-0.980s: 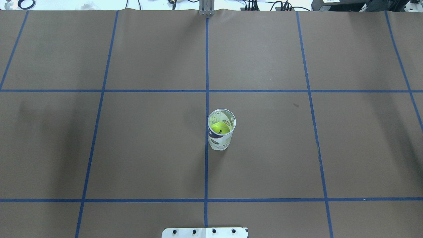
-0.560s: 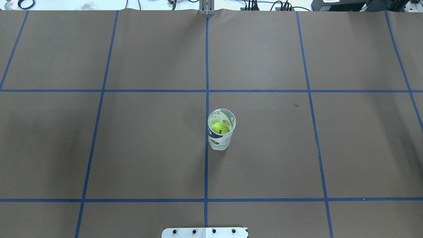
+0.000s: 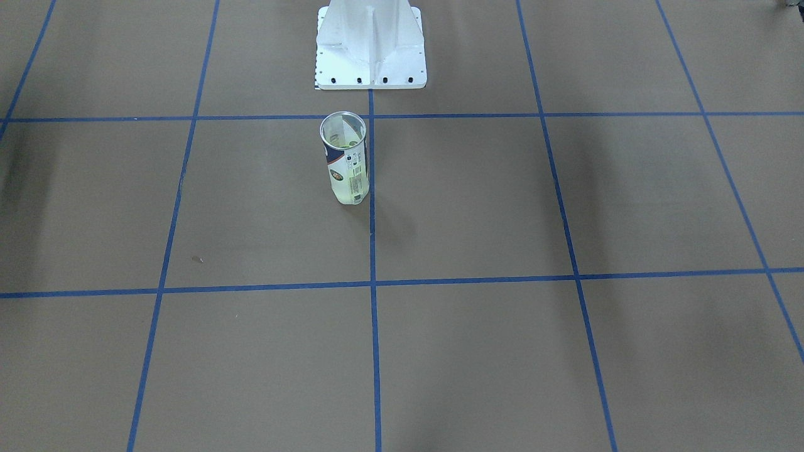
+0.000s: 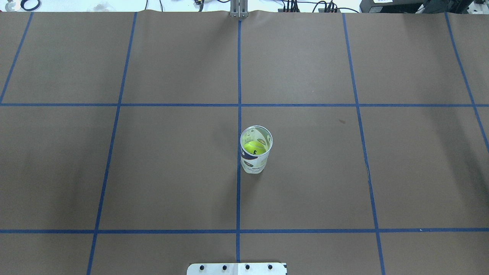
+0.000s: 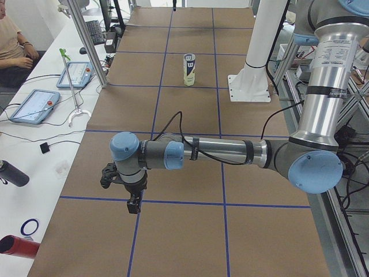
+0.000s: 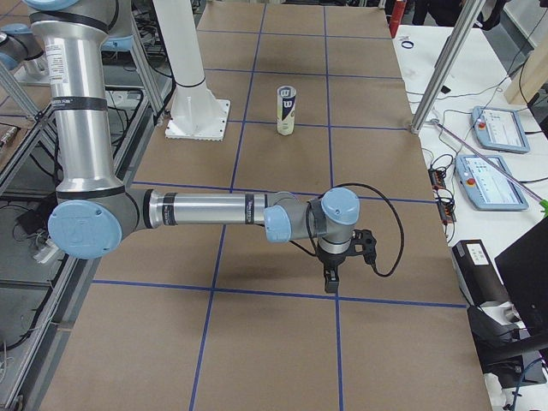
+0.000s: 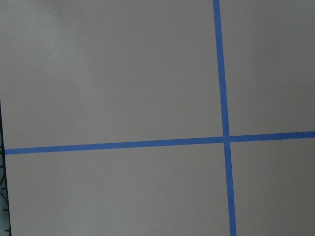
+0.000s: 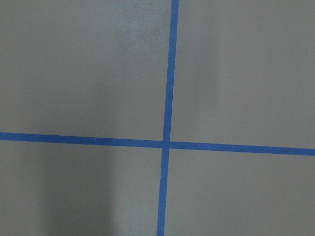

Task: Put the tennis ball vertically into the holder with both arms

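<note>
The holder [image 4: 255, 157], a clear can with a white and navy label, stands upright near the table's middle, close to the centre tape line. A yellow-green tennis ball [image 4: 255, 148] lies inside it. The can also shows in the front view [image 3: 344, 164] and in both side views [image 5: 189, 69] [image 6: 287, 111]. My left gripper [image 5: 134, 205] hangs over the table's left end, far from the can. My right gripper [image 6: 330, 281] hangs over the right end, equally far. I cannot tell whether either is open. Both wrist views show only brown paper and blue tape.
The white pedestal base [image 3: 370, 56] stands at the robot's side of the table, just behind the can. Tablets [image 5: 33, 105] and cables lie on the side bench at the table's far edge, where a seated person [image 5: 12, 46] shows. Blue tape lines grid the brown paper.
A faint shadow on the table's left side has faded and drifted outward. The can and the ball have not moved.
</note>
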Available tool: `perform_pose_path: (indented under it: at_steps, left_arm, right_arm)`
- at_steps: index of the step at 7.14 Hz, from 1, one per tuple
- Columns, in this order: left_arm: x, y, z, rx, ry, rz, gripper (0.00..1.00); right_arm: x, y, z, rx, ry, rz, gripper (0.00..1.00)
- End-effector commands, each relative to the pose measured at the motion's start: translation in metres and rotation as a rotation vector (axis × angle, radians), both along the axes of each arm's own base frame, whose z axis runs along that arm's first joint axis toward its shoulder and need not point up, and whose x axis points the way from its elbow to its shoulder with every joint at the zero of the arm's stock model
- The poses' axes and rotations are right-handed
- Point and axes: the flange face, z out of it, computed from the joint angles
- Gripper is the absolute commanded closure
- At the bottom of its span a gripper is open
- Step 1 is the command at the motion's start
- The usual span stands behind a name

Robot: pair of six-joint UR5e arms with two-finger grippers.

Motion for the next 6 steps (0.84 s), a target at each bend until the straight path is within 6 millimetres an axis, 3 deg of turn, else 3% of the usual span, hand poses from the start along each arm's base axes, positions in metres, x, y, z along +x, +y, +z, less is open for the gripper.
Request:
perform_pose_path:
  at_steps: [1,6]
  left_arm:
    - [0.002,0.045,0.002,0.001,0.003,0.002,0.00]
    - [0.008,0.037,-0.012,0.042,0.003,0.014,0.00]
  right_arm:
    - [0.000,0.004,0.005,-0.010,0.000,0.000,0.01]
    - [0.000,0.004,0.006,-0.011,0.000,0.000,0.01]
